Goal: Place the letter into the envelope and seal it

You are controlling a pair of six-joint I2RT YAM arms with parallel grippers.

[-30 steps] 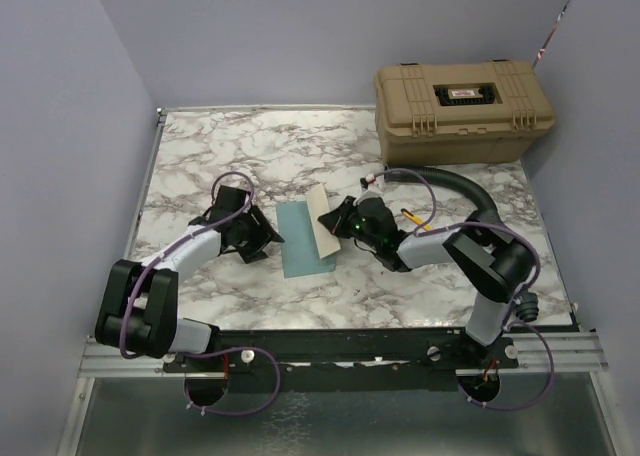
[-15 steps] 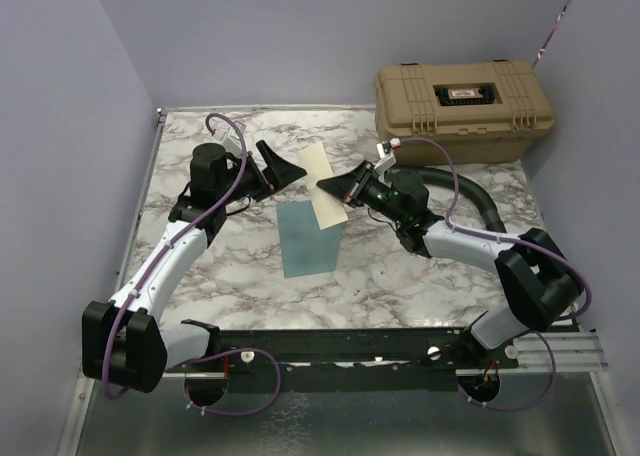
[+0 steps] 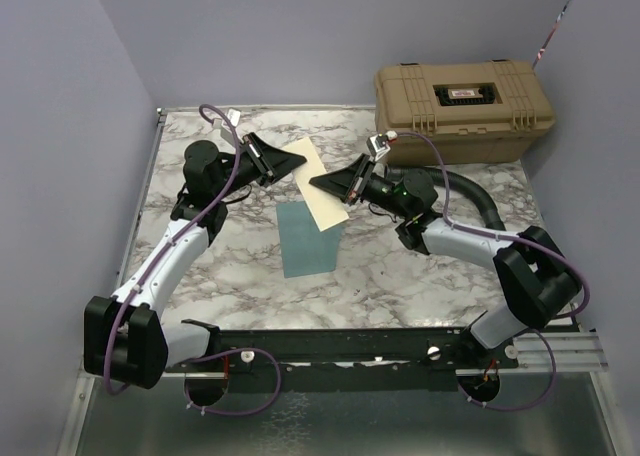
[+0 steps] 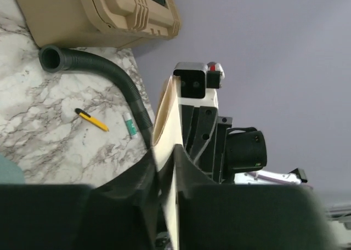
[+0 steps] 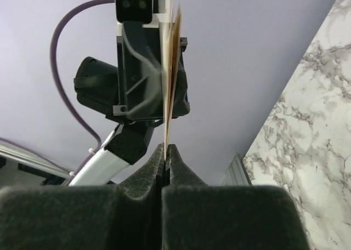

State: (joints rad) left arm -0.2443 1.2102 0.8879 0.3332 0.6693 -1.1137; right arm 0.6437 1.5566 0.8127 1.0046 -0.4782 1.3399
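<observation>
The left gripper (image 3: 293,162), low beside the envelope (image 3: 308,242) a second ago and spread wide half a second ago, has risen to the letter (image 3: 328,206). Its jaws are narrowing around the sheet's far left edge; whether they pinch it yet I cannot tell. The letter hangs above the envelope's far end, off the table (image 3: 430,276). The right gripper (image 3: 318,183) stays clenched on its right edge. A two-handed hold seems to be forming, while the envelope lies flat, unheld.

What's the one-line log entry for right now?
letter: in the air, outside envelope | right gripper: shut on letter | left gripper: jaws around letter, grip unclear | envelope: flat on table
</observation>
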